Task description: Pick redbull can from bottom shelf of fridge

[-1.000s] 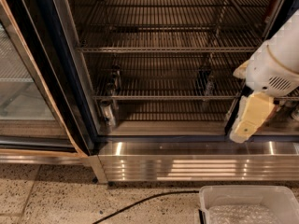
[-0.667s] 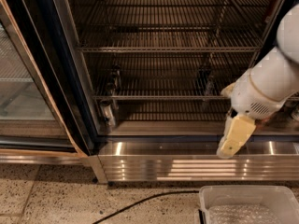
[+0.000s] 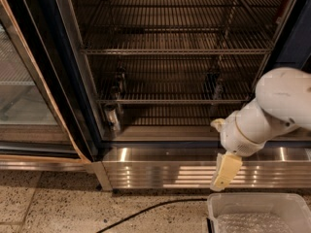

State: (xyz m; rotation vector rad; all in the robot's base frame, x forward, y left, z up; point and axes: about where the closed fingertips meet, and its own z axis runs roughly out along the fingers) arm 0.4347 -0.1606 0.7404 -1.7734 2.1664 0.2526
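The fridge (image 3: pixel 73 81) stands open, with wire racks above and a louvred steel base (image 3: pixel 160 171). The redbull can (image 3: pixel 112 116), slim and silvery, stands upright at the far left of the bottom shelf (image 3: pixel 170 132), close to the door frame. My gripper (image 3: pixel 224 173) hangs from the white arm (image 3: pixel 272 110) at the lower right. It points down in front of the louvred base, below the shelf's level and well to the right of the can. It holds nothing that I can see.
The glass door (image 3: pixel 24 96) is swung open at the left. A white plastic bin (image 3: pixel 257 212) sits on the floor right under the gripper. A black cable (image 3: pixel 146 210) runs across the speckled floor. Dark rack posts (image 3: pixel 216 86) stand inside.
The arm has swung left and down. The gripper has dropped from the bottom shelf's level to in front of the louvred base, above the bin. The can has not moved.
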